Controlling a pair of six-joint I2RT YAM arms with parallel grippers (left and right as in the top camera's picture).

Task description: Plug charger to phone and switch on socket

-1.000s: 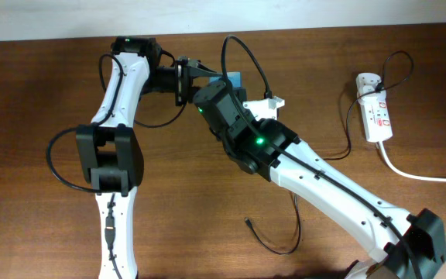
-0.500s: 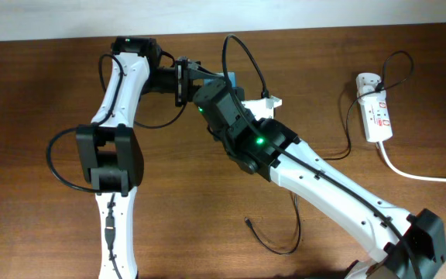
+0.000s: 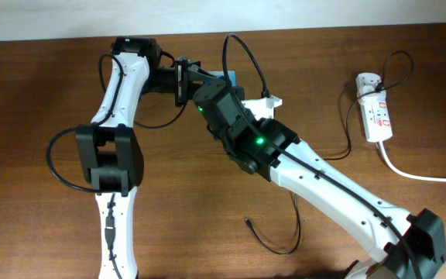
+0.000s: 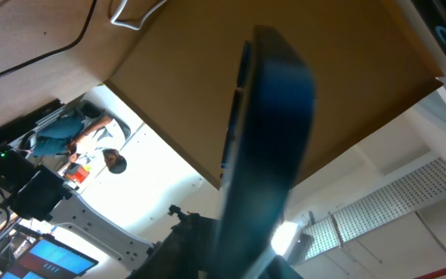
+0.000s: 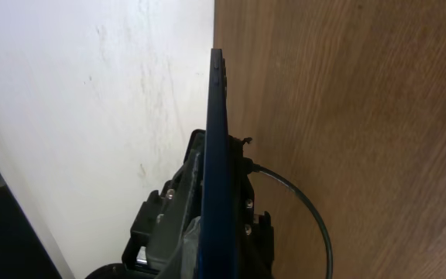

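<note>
The phone (image 3: 229, 76) is being held on edge at about 12 o'clock on the counter (image 3: 37, 93), with only a blue sliver showing from above. The right tool (image 5: 216, 213) is clenching it: in the right wrist view the thin dark edge is rising from between the fingers. The left tool (image 3: 204, 75) is reaching in from 9 o'clock, just beside the phone. Its wrist view is showing the phone edge-on and blurred, so I cannot tell whether that tool is gripping or released.

The charger (image 3: 248, 223) is lying well apart, with its loose tip at 6 o'clock. Its cable is running off to the socket (image 3: 378, 120) at 3 o'clock, where the white adapter appears to be sitting plugged in.

The step in hand looks like steadying the phone between the arms, and nothing is being plugged in yet. Next, one arm is probably going to need to hold the phone firm while the other fetches the tip and lines it up with the port. The switch comes last.
</note>
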